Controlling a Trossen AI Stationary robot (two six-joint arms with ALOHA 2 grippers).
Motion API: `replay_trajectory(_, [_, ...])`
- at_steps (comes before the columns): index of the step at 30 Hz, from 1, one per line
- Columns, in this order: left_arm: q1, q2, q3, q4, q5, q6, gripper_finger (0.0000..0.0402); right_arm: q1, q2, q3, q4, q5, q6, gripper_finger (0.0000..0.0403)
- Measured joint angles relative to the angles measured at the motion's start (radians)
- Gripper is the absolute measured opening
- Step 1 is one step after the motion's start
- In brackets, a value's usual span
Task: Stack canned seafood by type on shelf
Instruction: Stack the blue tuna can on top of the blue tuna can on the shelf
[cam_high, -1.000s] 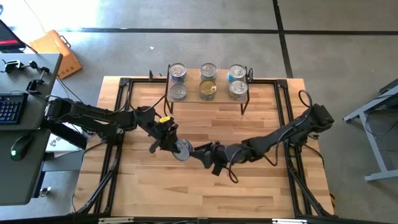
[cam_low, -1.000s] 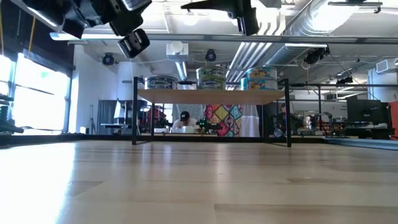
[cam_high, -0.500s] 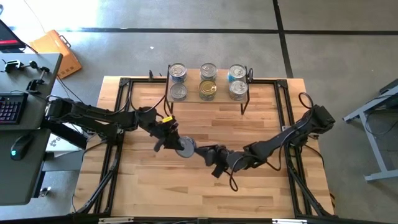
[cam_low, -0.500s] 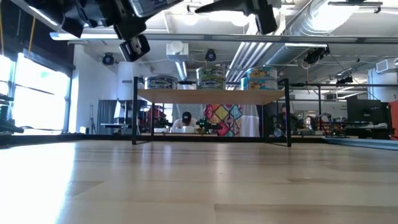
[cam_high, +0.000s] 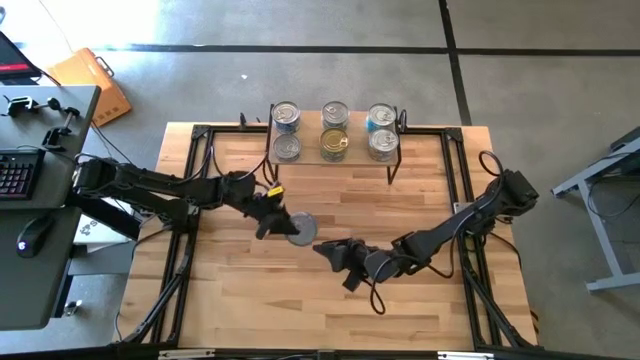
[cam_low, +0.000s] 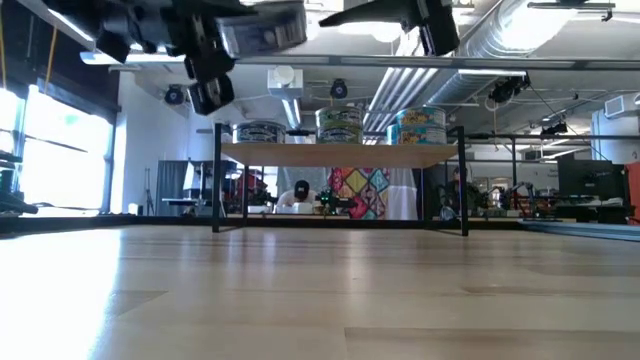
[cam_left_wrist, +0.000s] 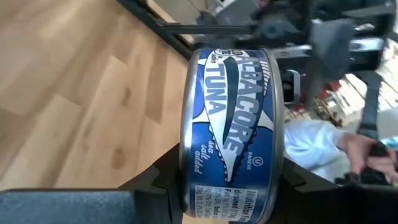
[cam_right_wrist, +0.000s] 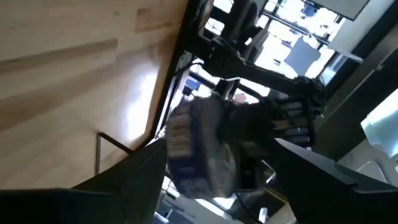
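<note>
A round tin with a blue tuna label (cam_left_wrist: 231, 124) hangs in the air over the middle of the table (cam_high: 300, 230), shut in my left gripper (cam_high: 288, 227). My right gripper (cam_high: 330, 250) stands open just to the near right of it, touching nothing. In its wrist view the tin (cam_right_wrist: 199, 149) shows beyond the spread fingers. The shelf (cam_high: 310, 160) stands at the far edge on thin black legs. It carries several tins: silver lids (cam_high: 286, 116), one gold lid (cam_high: 335, 144). The low view shows them as three stacks (cam_low: 340, 125). My left gripper pinches the tin across its two flat faces, one finger (cam_left_wrist: 163, 182) on one face's rim (cam_left_wrist: 186, 177) and the other on the opposite face. The fingers come level from the table's left. The tin is lifted clear and lies flat, its silver lid (cam_high: 302, 229) upward.
Black metal frame rails (cam_high: 190, 200) run along the table's left and right sides. The wooden tabletop (cam_high: 330, 310) stretches between the arms and the near edge. A desk with a keyboard (cam_high: 15, 170) stands off the left side. A person sits in the room behind (cam_low: 297, 192).
My right gripper has drawn back from the tin toward the table's near right, leaving it in my left gripper. The left gripper has carried the tin a little toward the right and far edges, still in the air.
</note>
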Motion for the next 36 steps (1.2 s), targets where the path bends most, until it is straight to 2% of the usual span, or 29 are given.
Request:
replay_trajectory(3, [0.004, 0.005, 0.0, -0.006, -0.014, -0.001, 0.0128, -0.002, 0.0, 0.0, -0.009, -0.003, 0.013, 0.0284])
replay_trajectory(7, [-0.002, 0.005, -0.001, 0.011, 0.009, -0.021, 0.0128, -0.045, 0.003, -0.001, -0.056, -0.063, 0.018, 0.0284])
replay_trajectory(16, [-0.019, 0.005, -0.002, 0.04, 0.012, -0.054, 0.0129, -0.119, 0.109, -0.002, 0.164, -0.118, -0.203, 0.0282])
replay_trajectory(21, [-0.025, 0.005, -0.003, 0.045, -0.008, -0.019, 0.0133, -0.124, 0.158, -0.002, 0.304, -0.094, -0.223, 0.0241])
replay_trajectory(23, [-0.024, 0.005, -0.003, 0.045, -0.03, 0.019, 0.0142, -0.124, 0.161, -0.003, 0.317, -0.084, -0.161, 0.0203])
replay_trajectory(27, [0.016, 0.003, -0.003, 0.046, -0.009, 0.059, 0.0169, -0.12, 0.156, -0.003, 0.311, -0.068, 0.058, 0.0118])
replay_trajectory(32, [0.051, 0.002, 0.0, 0.054, 0.018, 0.103, 0.0203, -0.112, 0.125, -0.013, 0.284, -0.039, 0.281, 0.012])
replay_trajectory(36, [0.025, 0.005, 0.002, 0.077, -0.01, 0.139, 0.0216, -0.107, 0.07, -0.076, 0.285, -0.086, 0.372, 0.0125])
